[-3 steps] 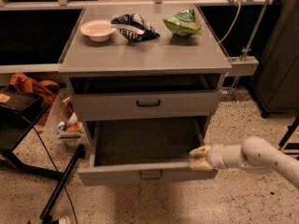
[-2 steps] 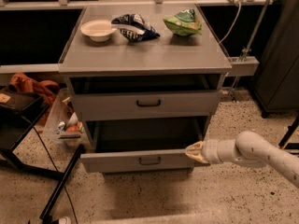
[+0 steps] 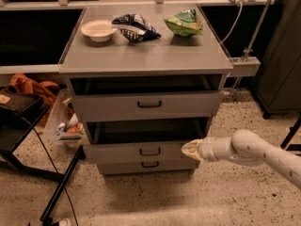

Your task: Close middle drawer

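The middle drawer (image 3: pixel 141 152) is a wide grey drawer with a small dark loop handle (image 3: pixel 149 151), between the taller top drawer (image 3: pixel 146 105) and the low bottom drawer (image 3: pixel 148 165). It stands only slightly out of the cabinet, with a dark gap above its front. My gripper (image 3: pixel 188 149) reaches in from the right on a white arm (image 3: pixel 254 152). Its yellowish fingertips are together and rest against the right end of the middle drawer's front. It holds nothing.
On the cabinet top (image 3: pixel 146 55) lie a white bowl (image 3: pixel 98 30), a dark blue chip bag (image 3: pixel 135 26) and a green chip bag (image 3: pixel 184 23). A black stand (image 3: pixel 28 140) and a bin of clutter (image 3: pixel 68 128) are left of the cabinet. A dark cabinet (image 3: pixel 282 55) stands at the right.
The middle drawer has slid from far out to almost fully in. My gripper has moved with its front towards the cabinet.
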`<state>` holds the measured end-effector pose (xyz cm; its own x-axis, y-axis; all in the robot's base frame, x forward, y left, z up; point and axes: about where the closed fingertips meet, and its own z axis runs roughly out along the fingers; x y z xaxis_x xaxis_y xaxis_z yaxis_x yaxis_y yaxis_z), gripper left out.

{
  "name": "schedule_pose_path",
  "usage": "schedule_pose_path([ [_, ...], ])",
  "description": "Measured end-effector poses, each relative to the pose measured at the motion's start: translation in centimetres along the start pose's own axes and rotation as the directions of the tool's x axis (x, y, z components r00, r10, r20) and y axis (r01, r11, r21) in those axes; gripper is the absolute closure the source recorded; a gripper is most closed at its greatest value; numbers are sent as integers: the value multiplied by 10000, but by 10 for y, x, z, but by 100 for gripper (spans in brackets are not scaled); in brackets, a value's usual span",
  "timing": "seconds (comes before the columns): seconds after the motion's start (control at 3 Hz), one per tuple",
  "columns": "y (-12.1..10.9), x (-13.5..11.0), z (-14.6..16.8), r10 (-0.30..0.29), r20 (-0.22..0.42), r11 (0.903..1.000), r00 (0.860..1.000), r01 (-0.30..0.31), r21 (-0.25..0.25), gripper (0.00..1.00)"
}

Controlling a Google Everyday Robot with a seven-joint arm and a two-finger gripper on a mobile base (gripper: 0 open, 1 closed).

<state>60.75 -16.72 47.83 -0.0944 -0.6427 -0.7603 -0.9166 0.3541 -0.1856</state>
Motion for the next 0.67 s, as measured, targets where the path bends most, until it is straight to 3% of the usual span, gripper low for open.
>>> schedule_pose_path([
  [0.33,-1,8,18,278,-260,9984,9993,-291,-487,100],
  [0.67,-4,19,43,424,-549,9931,9976,-481,-1069,84],
])
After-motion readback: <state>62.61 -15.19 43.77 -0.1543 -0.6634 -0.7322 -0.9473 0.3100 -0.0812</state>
